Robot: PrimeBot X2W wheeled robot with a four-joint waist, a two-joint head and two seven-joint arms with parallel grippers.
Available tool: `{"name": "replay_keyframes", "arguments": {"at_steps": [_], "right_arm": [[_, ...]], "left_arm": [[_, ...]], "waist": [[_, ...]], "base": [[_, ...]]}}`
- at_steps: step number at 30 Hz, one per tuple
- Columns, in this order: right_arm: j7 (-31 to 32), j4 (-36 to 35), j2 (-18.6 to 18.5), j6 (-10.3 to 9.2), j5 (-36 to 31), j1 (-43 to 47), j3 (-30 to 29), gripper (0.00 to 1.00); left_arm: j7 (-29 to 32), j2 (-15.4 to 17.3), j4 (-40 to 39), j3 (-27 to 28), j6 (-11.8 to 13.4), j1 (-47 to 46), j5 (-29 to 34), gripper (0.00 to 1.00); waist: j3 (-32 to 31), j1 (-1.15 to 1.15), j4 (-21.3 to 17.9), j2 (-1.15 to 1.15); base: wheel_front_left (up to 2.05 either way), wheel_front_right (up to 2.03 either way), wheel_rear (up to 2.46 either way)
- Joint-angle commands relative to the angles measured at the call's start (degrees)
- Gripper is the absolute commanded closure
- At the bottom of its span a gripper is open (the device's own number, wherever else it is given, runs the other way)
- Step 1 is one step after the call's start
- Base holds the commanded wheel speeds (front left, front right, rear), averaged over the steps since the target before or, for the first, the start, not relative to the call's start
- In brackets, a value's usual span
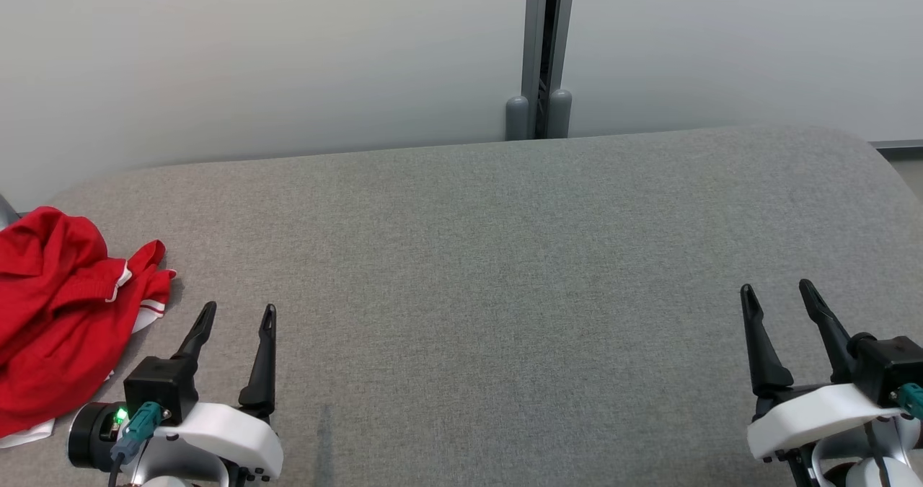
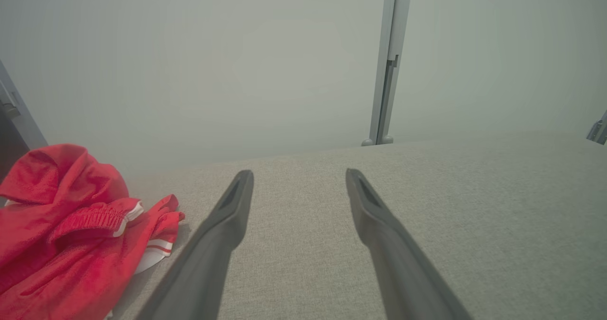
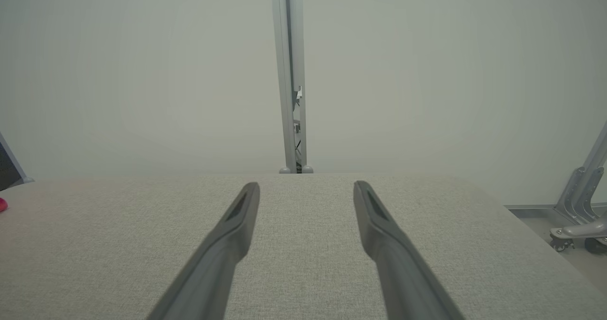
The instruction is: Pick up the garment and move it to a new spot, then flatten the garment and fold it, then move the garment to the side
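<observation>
Head view, crumpled red garment (image 1: 58, 314), grey woven table (image 1: 505, 270)

Left edge cuts off red garment (image 1: 58, 314); kind, shape unclear. Far right, baseboard strip (image 3: 578, 229) cut by edge.

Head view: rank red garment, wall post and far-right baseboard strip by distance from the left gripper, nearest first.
From the left gripper:
1. red garment, close by on its left.
2. wall post, ahead and to the right.
3. baseboard strip, back at the far right.
</observation>
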Motion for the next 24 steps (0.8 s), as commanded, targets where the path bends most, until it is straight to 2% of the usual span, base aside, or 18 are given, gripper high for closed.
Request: {"name": "replay_keyframes", "arguments": {"at_steps": [1,7,12,24], "right_arm": [[-0.3,0.0,-0.1,0.00,0.4,0.6,-0.3,0.00],[-0.4,0.2,0.0,0.00,0.3,0.7,-0.6,0.00],[-0.5,-0.2,0.1,0.00,0.2,0.7,-0.6,0.00],[-0.1,-1.5,0.4,0.00,0.8,0.1,1.6,0.00]], "left_arm": [[0.1,0.3,-0.1,0.1,0.1,-0.1,-0.2,0.00],[0.2,0.3,-0.1,-0.2,0.3,-0.4,-0.6,0.00],[0.3,0.4,0.0,-0.2,0.5,-1.1,-1.0,0.00],[-0.7,0.7,0.1,1.3,1.4,-1.7,-2.6,0.00]], "waist": [[0.0,0.00,0.0,0.00],[-0.1,0.00,0.4,0.00],[-0.2,0.00,2.3,0.00],[0.1,0.00,12.6,0.00]], "base": [[0.00,0.00,0.00],[0.00,0.00,0.00],[0.00,0.00,0.00],[0.00,0.00,0.00]]}}
